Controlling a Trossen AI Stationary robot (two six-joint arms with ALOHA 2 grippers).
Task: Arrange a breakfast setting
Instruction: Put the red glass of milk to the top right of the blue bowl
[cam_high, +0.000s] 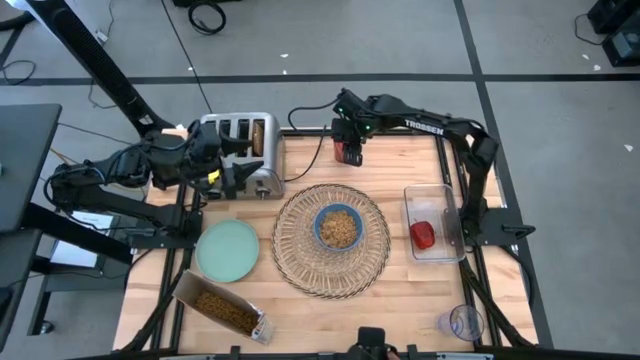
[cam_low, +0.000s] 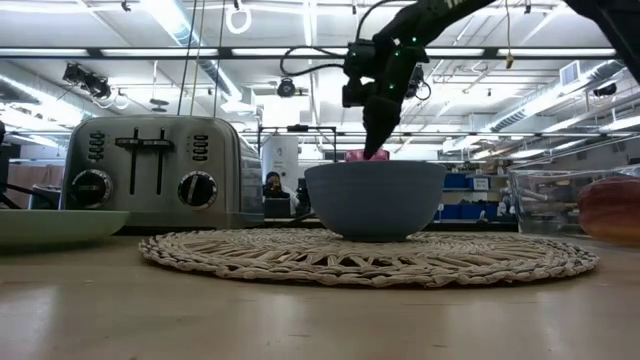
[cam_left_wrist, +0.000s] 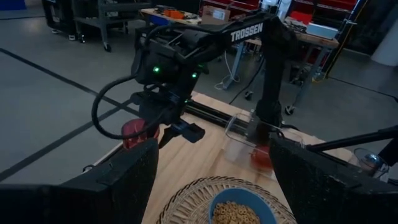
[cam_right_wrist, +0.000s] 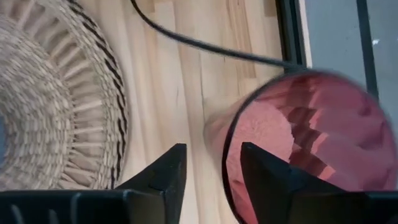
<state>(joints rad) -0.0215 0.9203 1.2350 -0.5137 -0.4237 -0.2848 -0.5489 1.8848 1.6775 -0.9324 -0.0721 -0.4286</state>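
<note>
One wicker mat (cam_high: 331, 241) lies mid-table, and one blue bowl (cam_high: 339, 228) of cereal sits at its centre. One green plate (cam_high: 227, 250) rests just left of the mat, empty. One red cup (cam_high: 347, 152) stands at the far edge, beyond the mat; the right gripper (cam_right_wrist: 209, 165) is down over it with one finger (cam_right_wrist: 166, 173) outside the cup's wall and the other inside, the fingers close together about the rim, though whether they pinch it I cannot tell. One clear tray (cam_high: 433, 222) on the right holds one red fruit (cam_high: 423, 235). One toaster (cam_high: 243, 153) stands far left with one toast slice (cam_high: 259, 136) in a slot. The left gripper (cam_high: 238, 178) hovers by the toaster, fingers spread, holding nothing. One open cereal box (cam_high: 220, 309) lies near left
</note>
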